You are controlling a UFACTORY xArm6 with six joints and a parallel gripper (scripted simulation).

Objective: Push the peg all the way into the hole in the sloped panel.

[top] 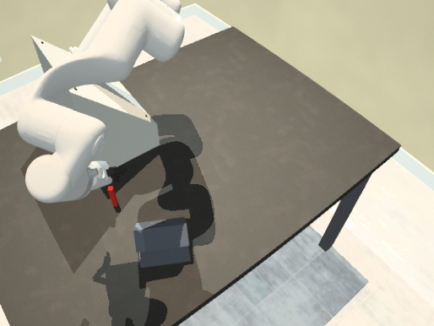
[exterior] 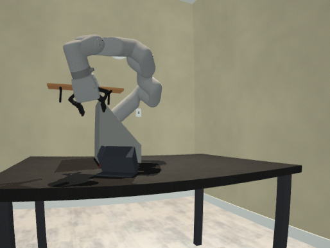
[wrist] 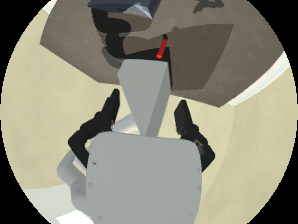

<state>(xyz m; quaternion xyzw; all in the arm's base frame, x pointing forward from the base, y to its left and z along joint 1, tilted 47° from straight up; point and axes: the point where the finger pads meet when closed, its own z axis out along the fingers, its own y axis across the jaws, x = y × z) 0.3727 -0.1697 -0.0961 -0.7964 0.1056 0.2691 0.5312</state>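
while the red peg [top: 113, 198] stands upright on the dark table [top: 274, 127], the sloped panel block [top: 164, 241] sits near it, at about 5 o'clock in the top view. high above, the gripper [exterior: 91, 109] is fully open and holds nothing.

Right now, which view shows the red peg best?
The top view: the peg stands in full view on the table, between the arm and the grey box, apart from the open gripper. The wrist view shows a small red sliver; in the exterior view the box hides nearly all of it.
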